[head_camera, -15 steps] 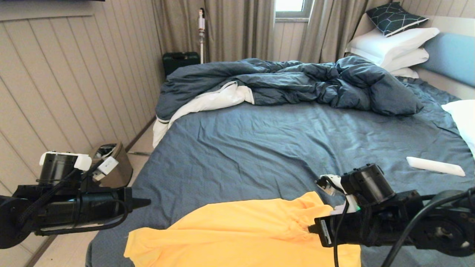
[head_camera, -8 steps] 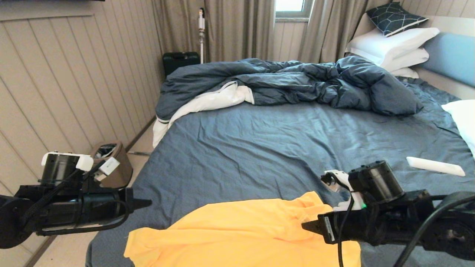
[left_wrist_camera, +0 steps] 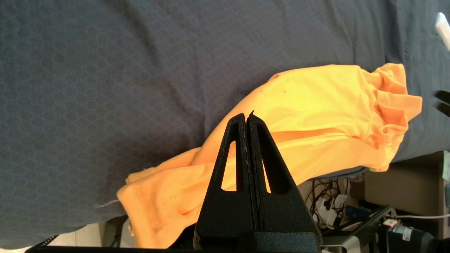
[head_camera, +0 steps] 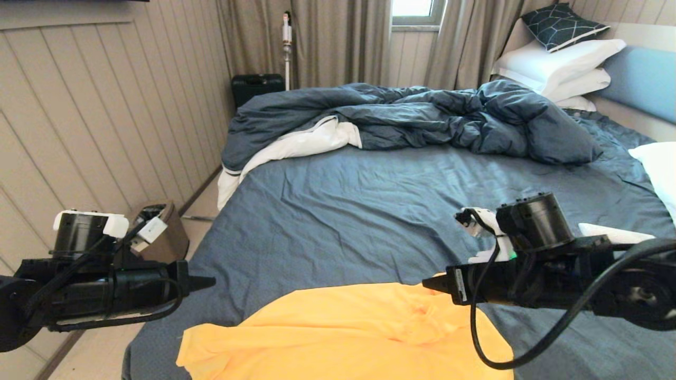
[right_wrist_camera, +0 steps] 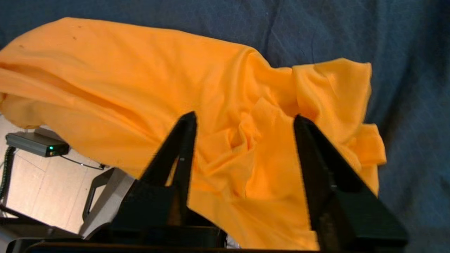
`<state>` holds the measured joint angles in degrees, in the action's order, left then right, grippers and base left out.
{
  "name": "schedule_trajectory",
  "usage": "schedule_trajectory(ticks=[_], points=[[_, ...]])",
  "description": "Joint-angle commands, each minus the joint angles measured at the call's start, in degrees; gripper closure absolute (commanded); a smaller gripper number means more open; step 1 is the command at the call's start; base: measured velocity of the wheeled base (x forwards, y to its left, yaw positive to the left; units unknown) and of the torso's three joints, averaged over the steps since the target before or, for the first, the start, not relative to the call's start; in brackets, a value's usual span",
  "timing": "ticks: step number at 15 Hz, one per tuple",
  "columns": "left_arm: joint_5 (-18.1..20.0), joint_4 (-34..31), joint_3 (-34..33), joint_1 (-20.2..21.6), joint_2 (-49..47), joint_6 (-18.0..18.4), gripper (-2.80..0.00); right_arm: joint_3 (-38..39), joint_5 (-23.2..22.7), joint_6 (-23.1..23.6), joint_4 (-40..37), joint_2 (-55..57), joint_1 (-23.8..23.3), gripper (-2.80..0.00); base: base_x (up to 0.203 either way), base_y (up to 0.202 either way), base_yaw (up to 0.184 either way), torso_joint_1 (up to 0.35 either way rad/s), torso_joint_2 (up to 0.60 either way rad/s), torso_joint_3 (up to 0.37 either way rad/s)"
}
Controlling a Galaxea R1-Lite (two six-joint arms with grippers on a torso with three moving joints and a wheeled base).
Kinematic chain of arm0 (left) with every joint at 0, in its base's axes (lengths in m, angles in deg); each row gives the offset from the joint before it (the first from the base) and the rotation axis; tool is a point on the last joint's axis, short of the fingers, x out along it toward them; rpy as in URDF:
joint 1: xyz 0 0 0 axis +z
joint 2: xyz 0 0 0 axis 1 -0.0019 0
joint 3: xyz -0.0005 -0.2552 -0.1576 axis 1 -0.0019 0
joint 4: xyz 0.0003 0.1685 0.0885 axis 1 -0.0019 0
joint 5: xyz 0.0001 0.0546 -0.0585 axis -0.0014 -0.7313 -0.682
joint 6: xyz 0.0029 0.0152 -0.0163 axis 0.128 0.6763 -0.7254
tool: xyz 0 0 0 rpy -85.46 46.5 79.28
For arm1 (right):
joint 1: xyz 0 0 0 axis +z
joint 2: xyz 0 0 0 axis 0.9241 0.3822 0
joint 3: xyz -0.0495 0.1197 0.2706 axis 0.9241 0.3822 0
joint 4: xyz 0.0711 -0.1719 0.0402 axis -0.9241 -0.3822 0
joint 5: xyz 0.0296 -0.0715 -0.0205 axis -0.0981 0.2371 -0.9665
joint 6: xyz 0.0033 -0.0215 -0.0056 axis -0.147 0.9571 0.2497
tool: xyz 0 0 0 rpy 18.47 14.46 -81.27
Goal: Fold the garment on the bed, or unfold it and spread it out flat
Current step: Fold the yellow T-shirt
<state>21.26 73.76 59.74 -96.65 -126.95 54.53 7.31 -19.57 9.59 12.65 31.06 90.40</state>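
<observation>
The yellow-orange garment [head_camera: 343,332] lies rumpled on the near edge of the bed [head_camera: 369,211], partly hanging over the side. Its right end is bunched into folds [right_wrist_camera: 253,140]. My right gripper [head_camera: 430,284] hovers just above that bunched end, open, with no cloth between its fingers [right_wrist_camera: 184,140]. Over the bed's left edge, close by the garment's left end [left_wrist_camera: 158,196], my left gripper [head_camera: 208,284] is shut on nothing.
A dark blue duvet [head_camera: 412,119] with white lining is heaped across the far half of the bed. White pillows [head_camera: 560,66] lie by the blue headboard [head_camera: 641,79]. A white flat object [head_camera: 618,235] lies on the sheet behind my right arm. A bin [head_camera: 158,232] stands on the floor.
My right gripper opened, let go of the garment's bunched right end and rose above it. The released cloth settled lower on the bed. The left arm barely moved.
</observation>
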Motion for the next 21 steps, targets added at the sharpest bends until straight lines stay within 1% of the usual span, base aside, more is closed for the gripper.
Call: schedule_trajectory(ticks=[1,6,10,14,16,19,21], points=[[0.12,0.12,-0.15,-0.18,0.50,-0.18,0.00,-1.79,-0.12,-0.02,0.02,4.72,0.44,0.00,0.000,0.000,0.000,0.000,0.00,0.000],[0.12,0.09,-0.15,-0.18,0.24,-0.28,0.00,-3.62,-0.05,-0.19,-0.07,10.45,2.54,0.00,0.000,0.000,0.000,0.000,0.00,0.000],[0.12,0.18,-0.32,-0.18,-0.10,-0.36,0.00,1.33,-0.05,-0.03,0.35,9.92,3.32,0.00,0.000,0.000,0.000,0.000,0.00,0.000],[0.19,0.24,-0.32,-0.18,-0.66,-0.36,0.00,7.87,-0.11,-0.08,0.55,3.52,3.49,0.00,0.000,0.000,0.000,0.000,0.00,0.000],[0.29,0.27,-0.15,-0.25,-1.15,-0.36,0.00,12.68,-0.13,-0.31,0.51,-1.24,4.74,0.00,0.000,0.000,0.000,0.000,0.00,0.000],[0.29,0.27,-0.06,-0.35,-1.16,-0.36,0.00,17.77,0.01,-0.45,0.13,-7.33,6.78,0.00,0.000,0.000,0.000,0.000,0.00,0.000],[0.20,0.36,-0.01,-0.35,-1.42,-0.36,0.00,19.94,0.10,-0.38,0.00,-9.66,6.37,0.00,0.000,0.000,0.000,0.000,0.00,0.000]])
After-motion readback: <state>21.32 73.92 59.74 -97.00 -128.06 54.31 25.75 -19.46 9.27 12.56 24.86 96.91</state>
